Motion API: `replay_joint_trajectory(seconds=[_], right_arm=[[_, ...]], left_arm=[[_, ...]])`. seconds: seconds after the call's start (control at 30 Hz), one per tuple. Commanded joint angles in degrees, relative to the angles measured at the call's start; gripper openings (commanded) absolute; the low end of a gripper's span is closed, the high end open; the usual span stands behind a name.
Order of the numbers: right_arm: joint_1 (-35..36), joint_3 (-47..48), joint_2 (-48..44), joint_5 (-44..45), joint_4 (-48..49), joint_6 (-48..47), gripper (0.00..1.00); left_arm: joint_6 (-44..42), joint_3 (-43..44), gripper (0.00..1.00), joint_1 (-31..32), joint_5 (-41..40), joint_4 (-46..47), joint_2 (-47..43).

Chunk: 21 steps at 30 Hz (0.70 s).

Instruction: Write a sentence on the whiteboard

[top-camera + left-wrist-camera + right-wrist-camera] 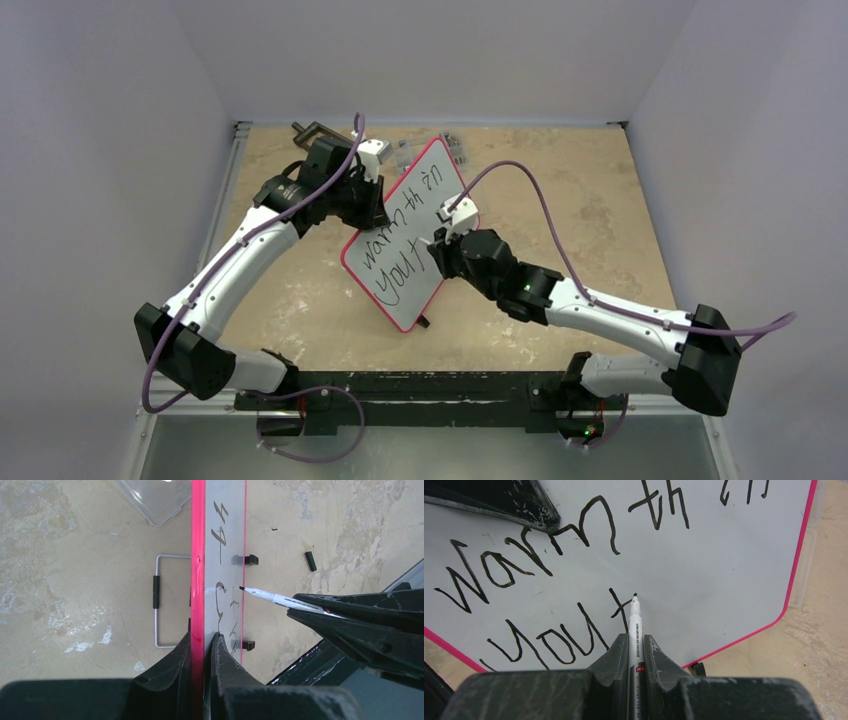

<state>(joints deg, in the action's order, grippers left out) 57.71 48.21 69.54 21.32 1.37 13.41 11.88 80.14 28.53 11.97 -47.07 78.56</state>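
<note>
The whiteboard (425, 188), white with a thin red rim, is held tilted up off the table. My left gripper (372, 208) is shut on its left edge; in the left wrist view the jaws (204, 641) pinch the red rim (197, 555). The sentence (524, 565) reads "warmth in" with "you" and one more letter below it. My right gripper (635, 642) is shut on a white marker (634, 622). Its black tip sits at the board, just right of the last stroke. The marker (280, 599) also shows in the left wrist view, pointing at the board face.
A clear plastic box (155, 500) lies behind the board at the table's far side. A wire bracket with a black sleeve (159, 600) and a black marker cap (310, 560) lie on the tan table (600, 200). Grey walls enclose the table.
</note>
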Motion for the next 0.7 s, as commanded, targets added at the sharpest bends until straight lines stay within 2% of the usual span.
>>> replay_joint_trajectory(seconds=[0.0,0.67], right_arm=[[-0.27,1.18,-4.27,1.39,0.49,-0.22,0.00],[-12.03,-4.91,-9.76,-7.55,2.47,-0.13,0.00]], left_arm=[[-7.74,-0.59,0.00,-0.96,-15.68,-5.47,0.89],[-7.74,-0.42,0.00,-0.62,-15.68,-5.47,2.72]])
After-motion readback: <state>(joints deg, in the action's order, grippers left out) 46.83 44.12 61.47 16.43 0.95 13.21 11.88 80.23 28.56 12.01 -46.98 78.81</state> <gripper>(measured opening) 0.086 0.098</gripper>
